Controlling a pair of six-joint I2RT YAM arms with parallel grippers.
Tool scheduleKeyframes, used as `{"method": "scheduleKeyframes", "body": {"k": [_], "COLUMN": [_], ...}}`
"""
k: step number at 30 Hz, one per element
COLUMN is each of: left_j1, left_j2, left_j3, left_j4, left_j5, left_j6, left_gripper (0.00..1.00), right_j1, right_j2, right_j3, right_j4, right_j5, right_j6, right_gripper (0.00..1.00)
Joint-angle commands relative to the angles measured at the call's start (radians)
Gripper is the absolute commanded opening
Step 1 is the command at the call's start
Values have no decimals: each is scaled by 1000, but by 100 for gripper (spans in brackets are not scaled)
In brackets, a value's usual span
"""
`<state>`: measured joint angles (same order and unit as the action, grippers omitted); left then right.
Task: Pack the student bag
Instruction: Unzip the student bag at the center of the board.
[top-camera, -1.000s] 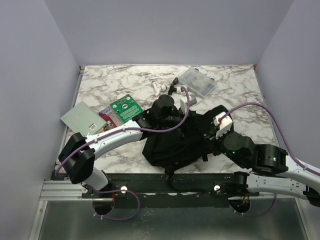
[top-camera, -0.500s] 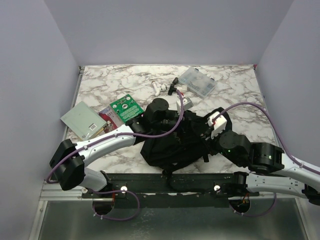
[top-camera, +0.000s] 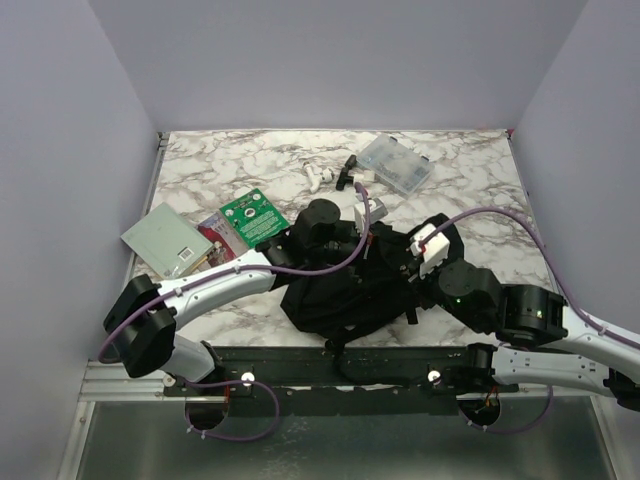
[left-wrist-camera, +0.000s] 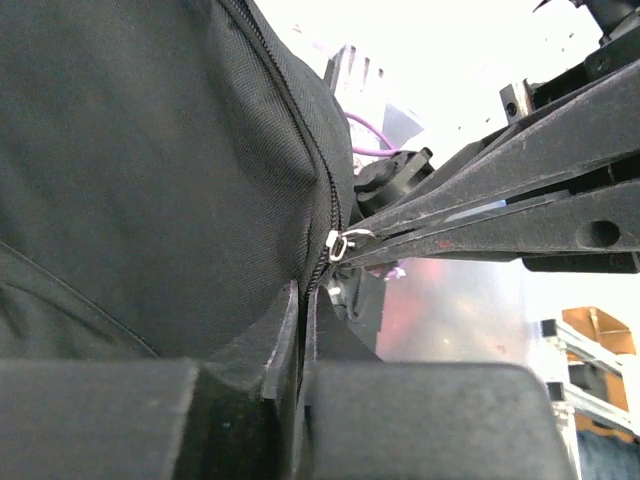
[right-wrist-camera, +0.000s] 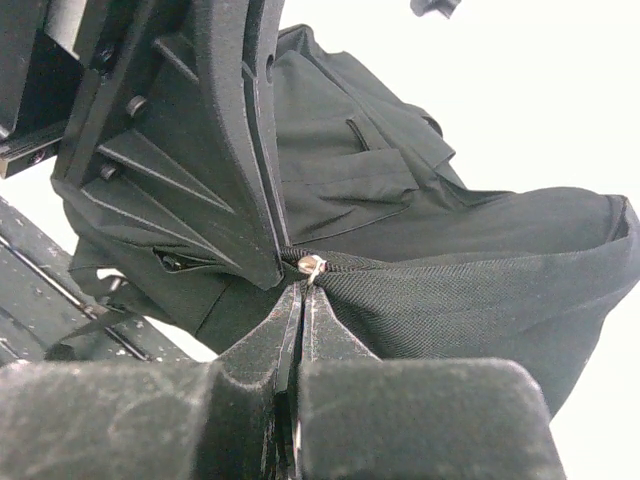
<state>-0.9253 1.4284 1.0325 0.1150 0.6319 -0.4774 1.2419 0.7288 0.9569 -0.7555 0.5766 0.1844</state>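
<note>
The bag (top-camera: 335, 295) lies crumpled on the marble counter (top-camera: 480, 200), in the lower centre of the overhead view, just above the arm bases; it is black, with its zip line running along a raised fold.

The left arm comes in from the lower left of the frame and the right arm from the lower right; they meet over the upper part of the bag.

The left end effector (left-wrist-camera: 303, 298) is closed on the bag; its fingers (left-wrist-camera: 280, 345) pinch the black fabric right at the zip seam, with only a thin slit between them.

The right end effector (right-wrist-camera: 301, 295) is closed, fingers pressed together; its tips grip the small silver zip pull (right-wrist-camera: 312, 266), which sits at the edge of a taut band of woven fabric. In the left wrist view the same pull shows just above the left fingertips, with the right arm's long dark fingers reaching it from the right of the frame.

Left of the bag on the counter lie a green card (top-camera: 250, 215), a red booklet (top-camera: 213, 232) and a grey book (top-camera: 163, 240), overlapping; toward the top of the frame sit a clear box (top-camera: 396, 165) and a small white item (top-camera: 318, 177), well apart from the bag.
</note>
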Motion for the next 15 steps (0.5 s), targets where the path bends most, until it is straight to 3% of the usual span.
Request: {"method": "scheduleKeyframes", "body": {"k": [1,4,9,15], "left_j1": [-6,-4,-4,-11], "left_j2": [-64,-143,-275,-270], "left_j3": [-67,-112,-197,-233], "left_j4": [-8,-30,-19,28], "left_j5": [-112,-207,-334,-292], "left_j6": [71,145,183,154], "left_gripper": [0,0,0,0], "right_j1": [2,1,1,1], "right_j2": [-9,-14,-92,-258], "right_j3": [14,-6,-68,-47], "right_j4": [121,106,86,100], "right_j5": [-6,39,355,487], "right_j6": [-168,-293,-326,-272], "right_gripper": [1,1,1,1]}}
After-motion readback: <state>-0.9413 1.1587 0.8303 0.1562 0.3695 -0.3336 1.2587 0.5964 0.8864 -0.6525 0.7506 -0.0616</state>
